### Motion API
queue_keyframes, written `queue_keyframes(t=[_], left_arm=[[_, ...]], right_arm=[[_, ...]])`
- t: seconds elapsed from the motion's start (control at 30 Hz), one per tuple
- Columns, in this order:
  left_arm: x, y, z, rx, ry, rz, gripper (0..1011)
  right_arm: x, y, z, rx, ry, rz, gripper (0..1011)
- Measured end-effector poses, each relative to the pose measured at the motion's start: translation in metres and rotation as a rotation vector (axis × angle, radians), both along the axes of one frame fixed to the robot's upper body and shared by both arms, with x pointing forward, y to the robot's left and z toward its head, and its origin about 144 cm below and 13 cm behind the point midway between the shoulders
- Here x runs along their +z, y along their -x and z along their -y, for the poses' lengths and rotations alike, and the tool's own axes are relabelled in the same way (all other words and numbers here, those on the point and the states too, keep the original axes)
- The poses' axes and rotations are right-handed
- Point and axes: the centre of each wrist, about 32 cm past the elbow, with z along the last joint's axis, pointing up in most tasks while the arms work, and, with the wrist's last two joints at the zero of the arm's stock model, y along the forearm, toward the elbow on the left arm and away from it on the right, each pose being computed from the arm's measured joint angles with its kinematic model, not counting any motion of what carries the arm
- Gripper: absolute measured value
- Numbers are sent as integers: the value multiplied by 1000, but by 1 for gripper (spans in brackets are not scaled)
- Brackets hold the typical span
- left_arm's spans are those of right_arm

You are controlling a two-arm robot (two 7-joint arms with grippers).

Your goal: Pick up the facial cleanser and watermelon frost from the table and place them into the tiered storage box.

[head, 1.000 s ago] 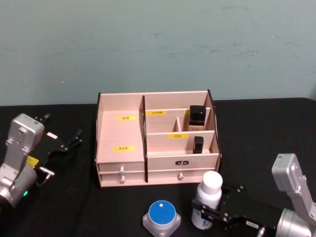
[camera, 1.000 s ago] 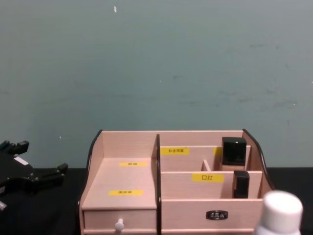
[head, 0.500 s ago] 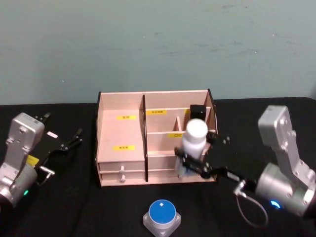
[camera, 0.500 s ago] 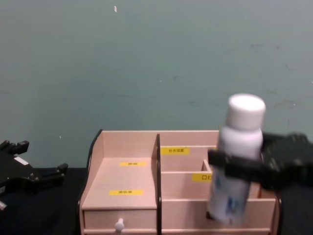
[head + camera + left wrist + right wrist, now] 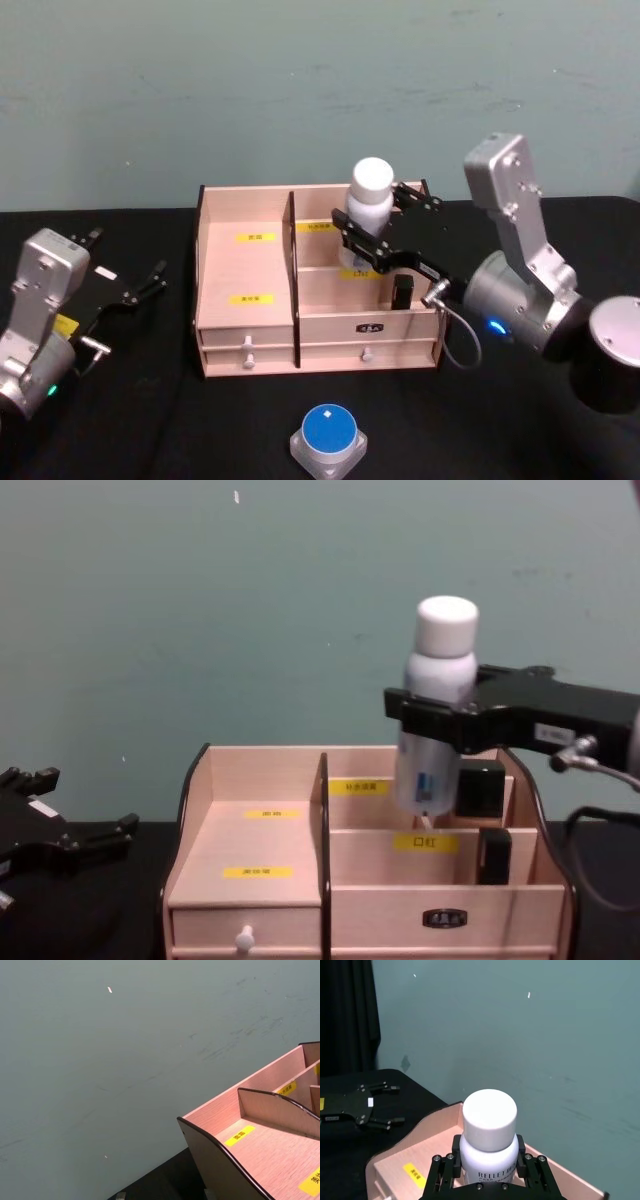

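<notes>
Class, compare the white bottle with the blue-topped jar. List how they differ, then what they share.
The bottle is tall and narrow with a white cap; the jar is squat with a blue top. The bottle is held in the right tool above the box; the jar stands free on the table in front of the box. Both are capped containers.

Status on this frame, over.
Right gripper shut on bottle, over box's rear compartments. Left gripper open, parked left. Jar on table.
</notes>
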Motion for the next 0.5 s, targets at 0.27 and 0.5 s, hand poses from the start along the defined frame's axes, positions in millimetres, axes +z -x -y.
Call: queue_keyframes(t=[0.27, 0.5], left_arm=[[0, 0, 0, 0, 0, 0, 1010], [0, 0, 0, 0, 0, 0, 1010]], right_arm=[[0, -23, -9, 22, 1, 1, 594], [-6, -38, -12, 22, 11, -11, 594]])
